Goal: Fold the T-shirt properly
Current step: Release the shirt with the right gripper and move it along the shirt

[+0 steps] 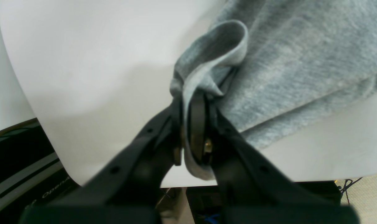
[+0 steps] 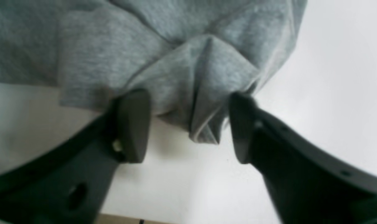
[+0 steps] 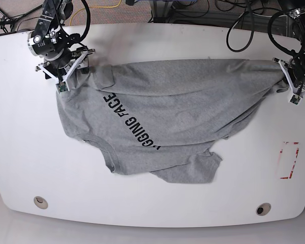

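The T-shirt [image 3: 168,122] lies spread across the middle of the white table [image 3: 157,203], its long axis running side to side in the base view, with the black lettering slanting diagonally and a sleeve and collar trailing toward the near edge. At one end the left gripper [image 1: 193,124] is clamped tight on a bunched hem fold. At the other, the right gripper [image 2: 188,124] stands parted, a cloth peak loose between its jaws.

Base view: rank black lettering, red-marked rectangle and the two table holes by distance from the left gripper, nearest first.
From the left gripper, at the right edge:
1. red-marked rectangle, just below it
2. right hole, near right corner
3. black lettering, on the T-shirt, mid-left
4. left hole, near left corner
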`<action>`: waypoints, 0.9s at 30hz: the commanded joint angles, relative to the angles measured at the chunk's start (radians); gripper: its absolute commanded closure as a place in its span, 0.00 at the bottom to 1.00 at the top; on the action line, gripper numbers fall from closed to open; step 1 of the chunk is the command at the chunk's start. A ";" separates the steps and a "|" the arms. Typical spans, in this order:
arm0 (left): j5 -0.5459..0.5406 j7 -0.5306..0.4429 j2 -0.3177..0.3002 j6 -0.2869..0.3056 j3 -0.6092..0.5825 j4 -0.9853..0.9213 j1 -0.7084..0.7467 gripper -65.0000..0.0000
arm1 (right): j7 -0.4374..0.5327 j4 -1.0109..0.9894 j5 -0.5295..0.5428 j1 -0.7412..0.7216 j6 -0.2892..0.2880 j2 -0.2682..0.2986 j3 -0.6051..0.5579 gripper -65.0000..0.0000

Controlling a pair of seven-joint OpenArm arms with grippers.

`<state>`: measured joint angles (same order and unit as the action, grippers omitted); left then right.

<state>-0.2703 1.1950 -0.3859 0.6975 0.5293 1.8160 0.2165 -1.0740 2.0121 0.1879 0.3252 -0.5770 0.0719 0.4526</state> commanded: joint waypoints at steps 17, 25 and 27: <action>-0.002 -0.008 -0.040 0.001 0.010 0.017 0.033 1.00 | 0.015 -0.004 0.011 -0.321 -0.007 -0.017 -0.007 0.19; -0.002 -0.008 -0.055 0.001 0.012 0.020 0.030 1.00 | 0.019 -0.201 0.009 -0.521 -0.007 0.022 -0.090 0.19; -0.002 -0.008 -0.057 0.001 0.012 0.021 0.030 1.00 | 0.041 -0.287 0.011 -0.575 -0.007 0.038 -0.143 0.19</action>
<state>-0.2745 1.1954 -0.4141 0.6979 0.5304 1.8191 0.2550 -1.0790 1.8229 0.1864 -0.1604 -0.5800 0.0826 0.3729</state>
